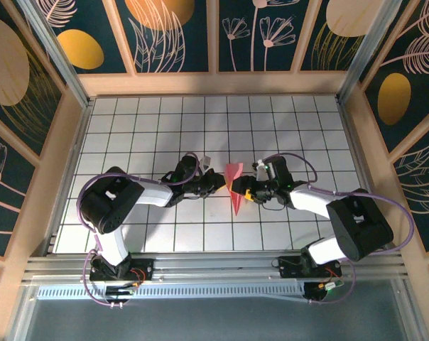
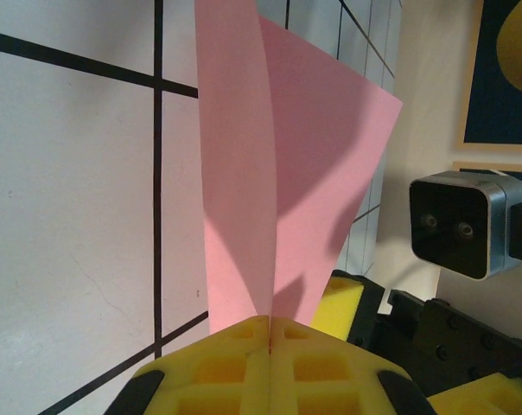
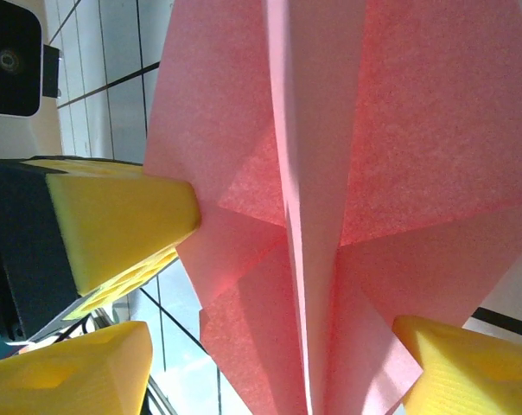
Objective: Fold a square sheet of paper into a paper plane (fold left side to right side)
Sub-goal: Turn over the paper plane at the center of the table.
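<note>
The salmon-pink paper plane (image 1: 234,186) stands on edge at the middle of the table, a pointed dart with its creased flaps spread. My left gripper (image 1: 219,182) comes at it from the left. In the left wrist view its yellow pads (image 2: 270,327) are pressed together at the plane's left flap. My right gripper (image 1: 248,190) is on the plane's right side. In the right wrist view the plane (image 3: 347,173) lies between that gripper's (image 3: 274,372) wide-apart yellow fingers (image 3: 79,367). The left gripper's pad (image 3: 123,225) touches the plane's left flap.
The white grid table (image 1: 165,128) is walled by wooden rails (image 1: 214,84) on three sides. Both arm bases sit on the metal rail (image 1: 214,273) at the near edge. The two grippers are a few centimetres apart, and the right wrist camera (image 2: 455,220) is close to the left fingers.
</note>
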